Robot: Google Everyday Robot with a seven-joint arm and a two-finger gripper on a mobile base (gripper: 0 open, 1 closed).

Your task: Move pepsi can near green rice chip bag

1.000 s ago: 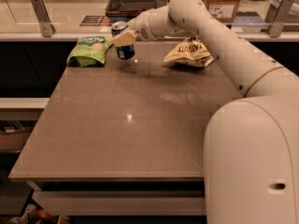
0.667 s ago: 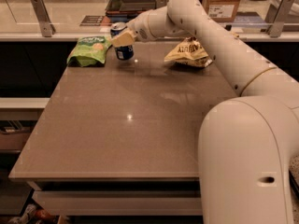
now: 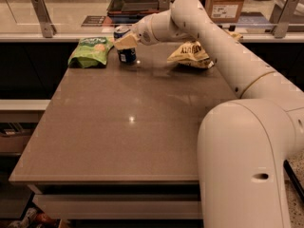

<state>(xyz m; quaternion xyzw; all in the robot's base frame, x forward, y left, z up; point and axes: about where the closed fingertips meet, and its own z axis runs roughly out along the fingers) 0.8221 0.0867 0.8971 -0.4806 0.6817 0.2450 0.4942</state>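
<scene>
Blue pepsi can (image 3: 127, 54) sits clamped in the end effector (image 3: 125, 42) beside green rice chip bag (image 3: 90, 51).

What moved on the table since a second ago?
Hardly anything. The robot's white body edged a little left in the view. The end effector stayed at the top of the can, which has come down a little, just right of the green bag. The yellow bag did not move either. No new grab or release shows.
</scene>
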